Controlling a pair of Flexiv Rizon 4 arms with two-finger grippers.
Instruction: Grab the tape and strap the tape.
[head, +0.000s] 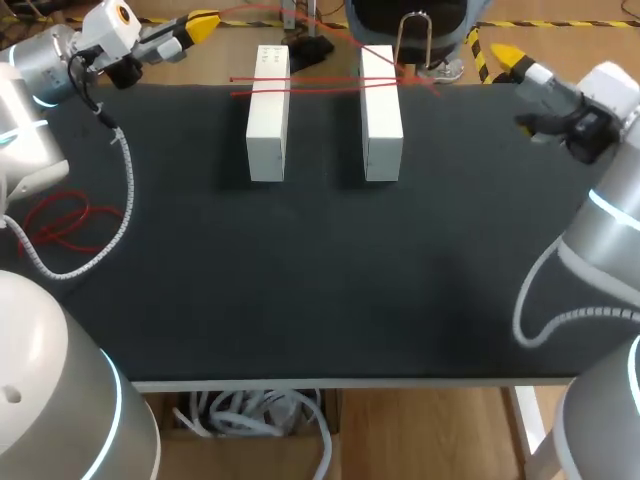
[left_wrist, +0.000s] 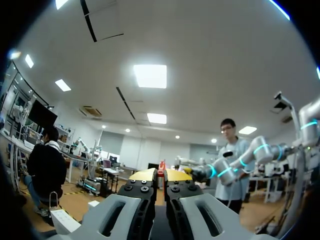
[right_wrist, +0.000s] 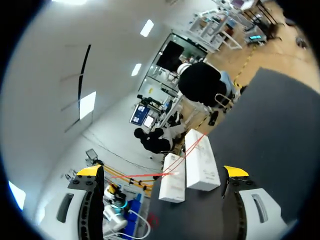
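Found the right hand (right_wrist: 162, 171) spread wide and empty, raised off the table (head: 320, 290), and the left hand (left_wrist: 160, 176) pressed together, holding the end of a red strand. Saw the red tape (head: 320, 82) between the two hands, as thin strands stretched across the tops of two upright white blocks (head: 268, 115) side by side; in the right wrist view, framed ahead between the spread fingers (right_wrist: 90, 171). Noted a loose red coil (head: 60, 225) on the table behind the left hand. Judged the step to be the right hand's reach for the tape, with the left hand's grasp already made. Needed to keep the left hand shut while bringing the right one down. Best aimed from above at the unsupported span between the blocks, fingers set across the strands to let one pass on either side. Worth closing slowly on so thin a strand, probably prone to slipping out. Worth keeping clear of the blocks too, tall and narrow and likely easy to topple.
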